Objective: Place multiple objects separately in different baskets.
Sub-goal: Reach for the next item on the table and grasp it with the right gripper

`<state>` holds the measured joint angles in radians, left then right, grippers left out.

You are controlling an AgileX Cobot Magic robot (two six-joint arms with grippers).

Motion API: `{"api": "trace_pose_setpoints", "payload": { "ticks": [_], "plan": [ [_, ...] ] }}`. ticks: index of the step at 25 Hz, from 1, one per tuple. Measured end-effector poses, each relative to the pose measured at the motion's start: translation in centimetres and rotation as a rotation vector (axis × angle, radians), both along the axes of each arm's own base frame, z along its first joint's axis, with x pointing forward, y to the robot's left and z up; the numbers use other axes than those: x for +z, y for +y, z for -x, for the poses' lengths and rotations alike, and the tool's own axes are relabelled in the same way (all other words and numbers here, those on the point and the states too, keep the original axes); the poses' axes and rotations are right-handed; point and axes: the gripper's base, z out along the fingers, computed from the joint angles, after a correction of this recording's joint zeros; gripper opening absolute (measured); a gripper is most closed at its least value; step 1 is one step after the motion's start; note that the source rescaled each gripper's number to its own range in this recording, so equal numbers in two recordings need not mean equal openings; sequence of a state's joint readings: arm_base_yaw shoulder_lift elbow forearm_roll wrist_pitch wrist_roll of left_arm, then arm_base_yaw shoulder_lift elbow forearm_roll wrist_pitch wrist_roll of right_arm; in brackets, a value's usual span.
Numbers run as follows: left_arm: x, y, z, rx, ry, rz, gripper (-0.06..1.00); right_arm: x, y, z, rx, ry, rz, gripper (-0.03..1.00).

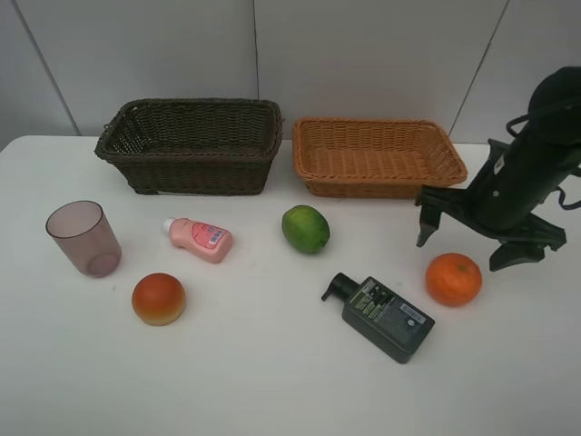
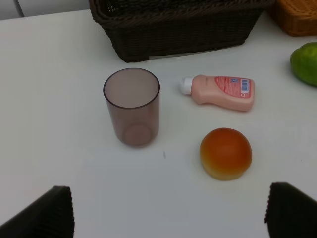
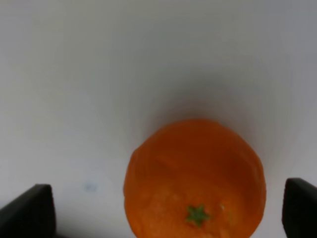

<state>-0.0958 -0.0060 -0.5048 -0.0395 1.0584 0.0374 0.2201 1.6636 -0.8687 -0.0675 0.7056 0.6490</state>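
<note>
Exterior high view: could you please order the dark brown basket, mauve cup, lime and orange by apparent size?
1. dark brown basket
2. mauve cup
3. orange
4. lime

Spotting two baskets side by side at the back of the white table (image 1: 272, 391): dark brown basket (image 1: 195, 173) left, orange-tan basket (image 1: 372, 188) right. Scattered in front, all apart: upright mauve cup (image 1: 83, 238), pink bottle (image 1: 200, 239) lying down, bread bun, lime (image 1: 305, 228), flat pump bottle (image 1: 381, 315), orange (image 1: 453, 279). Also catching the right gripper (image 1: 460, 252) spread wide just beside the orange.
</note>
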Motion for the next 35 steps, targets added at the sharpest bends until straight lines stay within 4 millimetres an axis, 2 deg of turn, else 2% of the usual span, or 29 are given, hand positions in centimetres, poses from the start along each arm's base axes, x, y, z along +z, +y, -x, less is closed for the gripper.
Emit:
{"api": "trace_pose_setpoints", "payload": {
  "ticks": [20, 35],
  "plan": [
    [0.0, 0.0, 0.0, 0.000, 0.000, 0.000, 1.00, -0.3, 0.0, 0.1, -0.084, -0.009, 0.019, 1.00],
    [0.0, 0.0, 0.0, 0.000, 0.000, 0.000, 1.00, -5.1, 0.5, -0.2, -0.083, 0.107, 0.038, 1.00]
  ]
}}
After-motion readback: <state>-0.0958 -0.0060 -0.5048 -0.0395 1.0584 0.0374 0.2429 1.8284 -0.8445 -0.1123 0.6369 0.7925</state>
